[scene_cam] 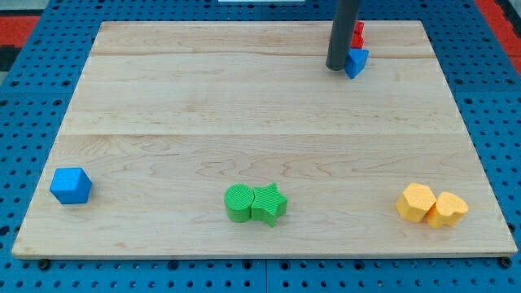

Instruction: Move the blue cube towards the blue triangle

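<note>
The blue cube (pixel 71 185) sits near the wooden board's bottom left corner. The blue triangle (pixel 356 61) lies near the view's top, right of centre, with a red block (pixel 357 34) just above it, partly hidden by the rod. My tip (pixel 336 66) rests on the board right beside the blue triangle's left side, touching or nearly touching it. The tip is far from the blue cube, across the board to the upper right of it.
A green cylinder (pixel 238 203) and a green star (pixel 269 203) sit together at bottom centre. Two yellow blocks (pixel 416 202) (pixel 447 209) touch each other at bottom right. The wooden board (pixel 260 122) lies on a blue perforated surface.
</note>
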